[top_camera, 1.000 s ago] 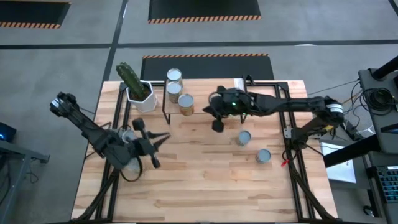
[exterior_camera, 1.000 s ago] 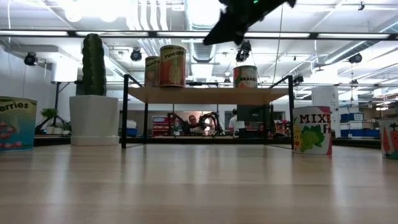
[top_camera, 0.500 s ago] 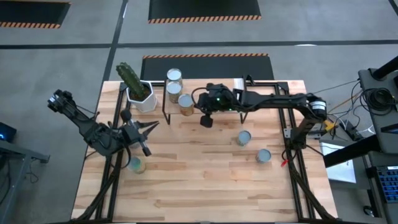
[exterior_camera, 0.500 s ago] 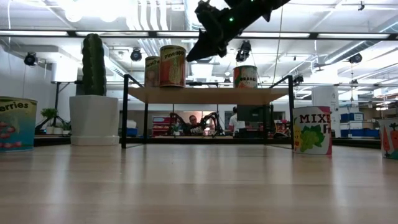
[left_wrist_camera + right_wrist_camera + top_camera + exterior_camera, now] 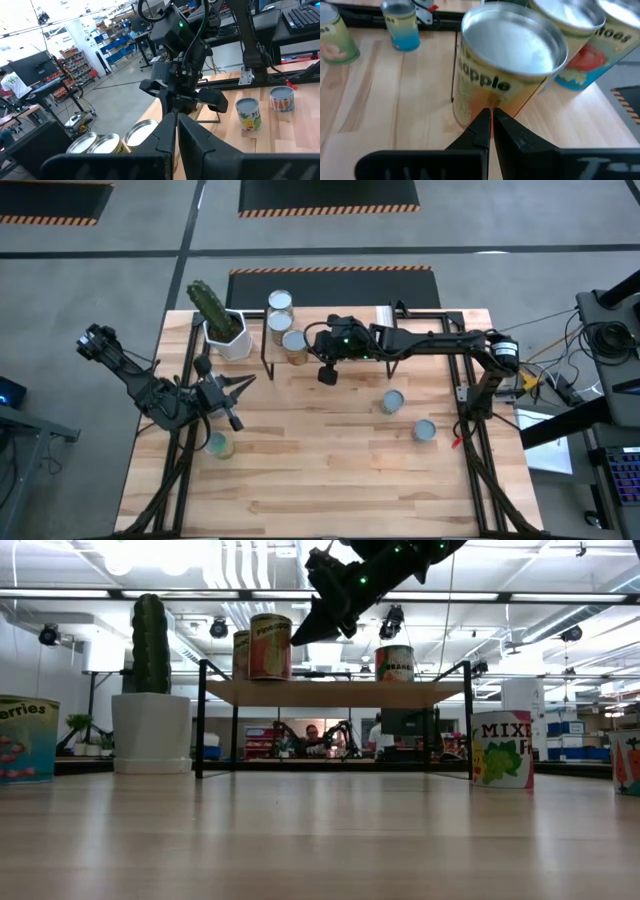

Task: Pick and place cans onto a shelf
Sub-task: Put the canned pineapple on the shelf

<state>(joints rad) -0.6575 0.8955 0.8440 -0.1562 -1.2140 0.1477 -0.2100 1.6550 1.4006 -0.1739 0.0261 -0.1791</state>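
Leftward along the shelf is where the right gripper has travelled in the last second, and the pineapple can has shifted slightly the same way on the board. You see that gripper's fingers pressed together with nothing between them, their tips against the can's lower side wall as far as the right wrist view shows. The step in hand reads as a nudge to close this can up to its neighbours. To do it well, push low and slowly, through the can's middle, so that it slides and does not tip or turn. Stop before it bumps the two cans behind it or nears the board's edge. The left gripper waits over the table's left side, fingers nearly closed and empty. Count of cans: three on the shelf from above, namely the pineapple can and two others. A fourth stands farther along the board in the low view, probably hidden under the right arm from above. Four remain on the table. One shelf, one cactus pot, two arms.
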